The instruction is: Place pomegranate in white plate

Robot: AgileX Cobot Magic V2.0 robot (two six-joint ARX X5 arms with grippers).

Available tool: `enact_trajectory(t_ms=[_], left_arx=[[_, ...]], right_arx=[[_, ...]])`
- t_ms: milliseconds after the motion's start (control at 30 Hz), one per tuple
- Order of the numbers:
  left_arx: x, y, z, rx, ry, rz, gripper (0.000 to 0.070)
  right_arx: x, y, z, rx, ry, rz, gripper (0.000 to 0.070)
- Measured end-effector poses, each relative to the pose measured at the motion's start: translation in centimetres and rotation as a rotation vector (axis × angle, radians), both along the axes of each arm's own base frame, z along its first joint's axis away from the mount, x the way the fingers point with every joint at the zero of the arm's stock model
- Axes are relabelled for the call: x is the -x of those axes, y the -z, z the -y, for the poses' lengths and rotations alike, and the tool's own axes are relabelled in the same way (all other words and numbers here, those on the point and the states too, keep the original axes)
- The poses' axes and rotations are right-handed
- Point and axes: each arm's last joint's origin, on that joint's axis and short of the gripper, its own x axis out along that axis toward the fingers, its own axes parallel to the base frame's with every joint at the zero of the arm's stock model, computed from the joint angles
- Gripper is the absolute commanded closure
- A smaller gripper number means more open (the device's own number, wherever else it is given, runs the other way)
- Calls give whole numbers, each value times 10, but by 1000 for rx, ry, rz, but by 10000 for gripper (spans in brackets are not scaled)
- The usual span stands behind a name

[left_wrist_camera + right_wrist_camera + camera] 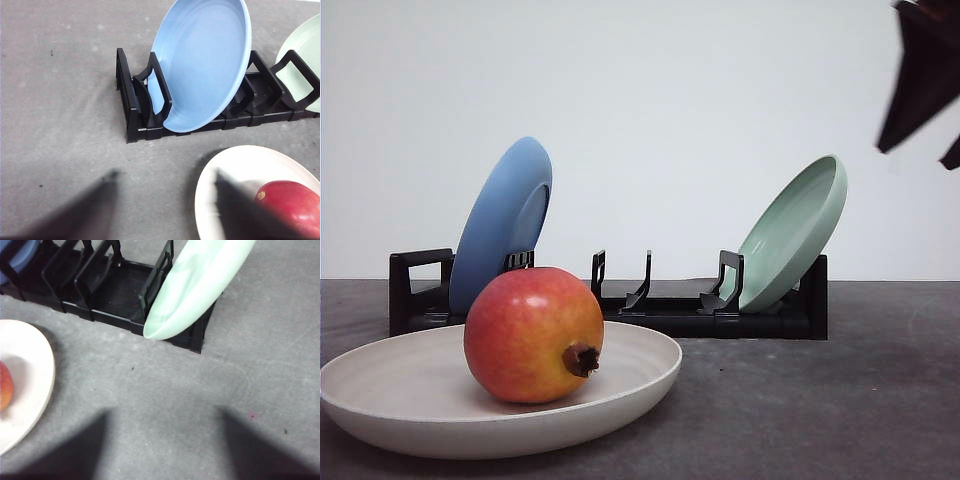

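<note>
The pomegranate [533, 335] lies on its side inside the white plate [645, 372] at the front left of the table, its dark calyx pointing right. In the left wrist view the pomegranate [295, 206] and white plate [235, 167] sit beyond the right finger of my left gripper [167, 215], which is open and holds nothing. My right gripper [165, 450] is open over bare table, with the white plate [30, 365] and an edge of the pomegranate [4, 387] off to one side. High at the front view's upper right, the right gripper [918, 152] hangs well clear of the fruit.
A black dish rack [670, 305] stands behind the white plate. It holds a blue plate [505, 220] leaning at its left end and a pale mint-green plate [795, 230] at its right end. Grey tabletop [840, 400] stretches to the right.
</note>
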Motion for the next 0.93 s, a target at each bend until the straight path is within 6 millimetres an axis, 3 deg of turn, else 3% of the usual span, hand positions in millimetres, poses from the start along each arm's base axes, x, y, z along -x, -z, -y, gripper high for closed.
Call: enact_trajectory(t_ms=[933], left_arx=[[2, 0, 0, -1, 1, 15, 700]], right_arx=[[-2, -2, -1, -8, -4, 26, 684]])
